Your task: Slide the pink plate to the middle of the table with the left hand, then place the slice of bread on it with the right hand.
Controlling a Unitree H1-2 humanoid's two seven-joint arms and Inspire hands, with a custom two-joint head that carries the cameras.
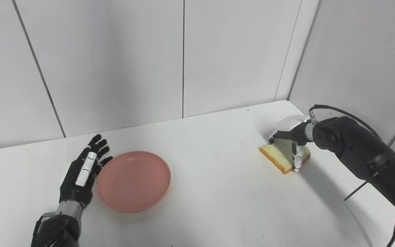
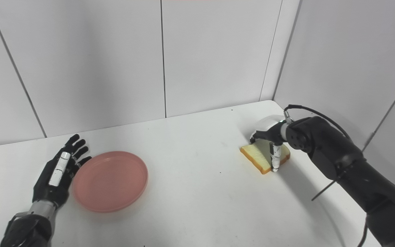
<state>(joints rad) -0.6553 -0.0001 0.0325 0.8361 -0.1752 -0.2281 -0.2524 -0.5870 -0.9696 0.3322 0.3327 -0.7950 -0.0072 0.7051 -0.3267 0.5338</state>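
The pink plate [image 1: 134, 180] lies empty on the white table [image 1: 218, 192], left of its middle. My left hand [image 1: 82, 171] stands on its edge and open against the plate's left rim, fingers stretched toward the back wall. The slice of bread [image 1: 277, 156] lies flat on the table at the right, near the side wall. My right hand [image 1: 291, 137] is arched over it, with the thumb [image 1: 297, 159] pointing down at the near edge and the other fingers on the far edge, pinching the slice. The same layout shows in the right eye view, with the plate [image 2: 110, 180] and the bread [image 2: 256, 156].
White walls close the table at the back and at the right [image 1: 355, 68], close behind the bread. My right forearm [image 1: 365, 154], with a black cable, reaches in from the lower right. Bare tabletop lies between the plate and the bread.
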